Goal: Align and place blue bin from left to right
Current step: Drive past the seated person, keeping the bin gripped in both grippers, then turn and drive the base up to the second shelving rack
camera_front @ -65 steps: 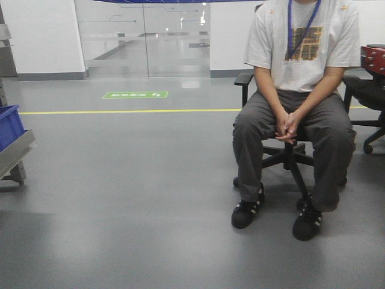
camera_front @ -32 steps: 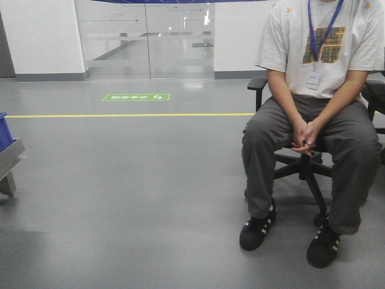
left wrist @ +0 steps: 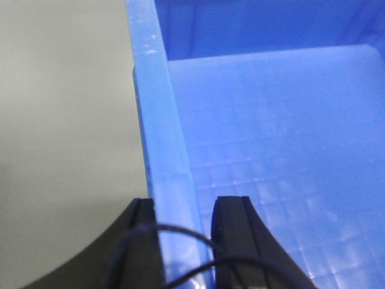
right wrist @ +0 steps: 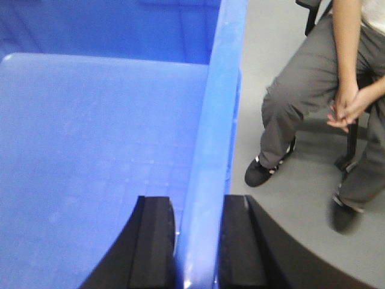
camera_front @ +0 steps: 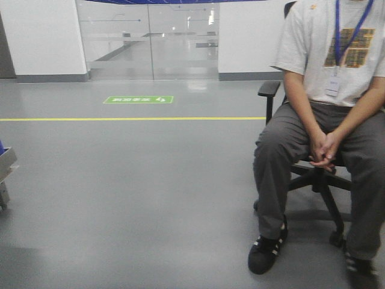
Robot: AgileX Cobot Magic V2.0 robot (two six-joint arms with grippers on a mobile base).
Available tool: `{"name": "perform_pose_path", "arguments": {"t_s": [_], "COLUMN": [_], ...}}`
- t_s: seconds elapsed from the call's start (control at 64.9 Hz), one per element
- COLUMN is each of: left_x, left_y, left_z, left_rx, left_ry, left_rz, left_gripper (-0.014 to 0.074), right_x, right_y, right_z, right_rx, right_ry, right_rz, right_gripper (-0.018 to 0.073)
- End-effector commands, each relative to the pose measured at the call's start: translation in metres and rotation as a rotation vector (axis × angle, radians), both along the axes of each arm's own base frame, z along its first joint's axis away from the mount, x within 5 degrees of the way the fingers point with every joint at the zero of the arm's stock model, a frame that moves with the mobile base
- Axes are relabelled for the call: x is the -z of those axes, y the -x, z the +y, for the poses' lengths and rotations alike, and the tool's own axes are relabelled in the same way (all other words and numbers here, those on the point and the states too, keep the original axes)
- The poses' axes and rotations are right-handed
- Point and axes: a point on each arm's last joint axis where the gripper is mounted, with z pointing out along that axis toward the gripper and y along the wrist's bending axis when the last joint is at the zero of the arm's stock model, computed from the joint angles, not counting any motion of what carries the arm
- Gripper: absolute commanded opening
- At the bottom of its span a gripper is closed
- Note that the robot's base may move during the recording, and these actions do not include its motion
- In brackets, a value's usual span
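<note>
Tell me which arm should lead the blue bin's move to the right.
Right, probably, though not alone. The right hand clamps the right wall of the blue bin, the side of travel; the left hand clamps the opposite wall and would follow. A seated person is close on the right.

Glossy grey floor (camera_front: 150,198), crossed by a thin yellow line (camera_front: 132,118) and bearing a green floor sign (camera_front: 138,99), running back to a white wall (camera_front: 42,36) with grey skirting (camera_front: 51,77) and a reflective glass partition (camera_front: 147,42); at right, a seated person (camera_front: 337,66) on a black swivel chair (camera_front: 269,89).
</note>
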Motion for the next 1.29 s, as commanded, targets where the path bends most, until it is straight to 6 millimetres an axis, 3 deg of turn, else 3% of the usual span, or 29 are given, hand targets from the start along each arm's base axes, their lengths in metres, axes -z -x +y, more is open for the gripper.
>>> {"name": "perform_pose_path", "arguments": {"t_s": [0.0, 0.709, 1.279], "left_x": [-0.02, -0.027, -0.029], "left_y": [0.007, -0.006, -0.007], "left_z": [0.004, -0.002, -0.002], "left_rx": [0.008, 0.03, 0.033], "left_ry": [0.007, 0.043, 0.048], "left_rz": [-0.12, -0.271, -0.29], "left_gripper": [-0.0111, -0.0111, -0.0111], "right_x": [-0.017, -0.017, -0.017], "right_y": [0.004, 0.004, 0.004], "right_z": [-0.003, -0.003, -0.003], "right_rx": [-0.006, -0.006, -0.006], "right_ry": [0.013, 0.012, 0.012], "right_rz": [-0.126, -0.129, -0.129], "right_gripper": [-0.0067, -0.0067, -0.0067]}}
